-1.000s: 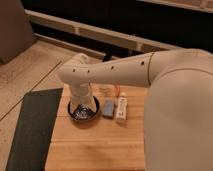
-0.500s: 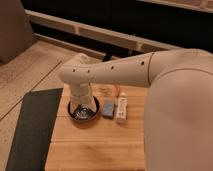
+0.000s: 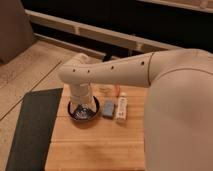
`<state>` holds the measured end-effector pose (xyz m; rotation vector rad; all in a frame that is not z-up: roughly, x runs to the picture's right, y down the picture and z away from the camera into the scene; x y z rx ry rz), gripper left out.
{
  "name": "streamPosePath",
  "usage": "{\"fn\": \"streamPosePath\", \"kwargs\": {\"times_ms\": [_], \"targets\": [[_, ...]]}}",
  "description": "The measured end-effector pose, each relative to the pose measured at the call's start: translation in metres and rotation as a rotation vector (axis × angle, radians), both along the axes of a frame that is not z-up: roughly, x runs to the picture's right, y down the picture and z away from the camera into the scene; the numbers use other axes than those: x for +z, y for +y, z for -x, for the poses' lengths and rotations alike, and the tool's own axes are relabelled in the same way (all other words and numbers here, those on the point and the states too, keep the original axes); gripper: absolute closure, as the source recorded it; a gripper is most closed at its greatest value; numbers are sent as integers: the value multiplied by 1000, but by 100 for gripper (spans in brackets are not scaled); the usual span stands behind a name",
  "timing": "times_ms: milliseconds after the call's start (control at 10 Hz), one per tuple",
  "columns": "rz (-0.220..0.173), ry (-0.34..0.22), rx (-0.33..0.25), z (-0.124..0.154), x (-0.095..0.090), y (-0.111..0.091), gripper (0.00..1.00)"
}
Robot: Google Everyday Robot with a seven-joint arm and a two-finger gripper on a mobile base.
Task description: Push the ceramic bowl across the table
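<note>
The ceramic bowl (image 3: 83, 112) is small, round and dark with a pale speckled inside. It sits near the far left part of the light wooden table (image 3: 95, 145). My white arm reaches in from the right and bends down over the bowl. My gripper (image 3: 82, 103) hangs at the end of the arm right at the bowl, partly covering its far side.
A small blue-grey block (image 3: 108, 107) and a white tube (image 3: 121, 109) lie just right of the bowl. A dark grey mat (image 3: 34, 127) lies on the floor left of the table. My arm's wide body fills the right side of the view.
</note>
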<state>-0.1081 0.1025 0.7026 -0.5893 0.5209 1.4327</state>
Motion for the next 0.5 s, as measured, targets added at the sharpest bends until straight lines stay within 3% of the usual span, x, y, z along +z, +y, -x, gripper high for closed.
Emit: {"fn": "streamPosePath", "kwargs": {"times_ms": [100, 200, 500], "targets": [[-7, -3, 5, 0, 1, -3, 35], [-38, -25, 21, -2, 5, -17, 35], [-168, -92, 61, -25, 22, -73, 35]]}}
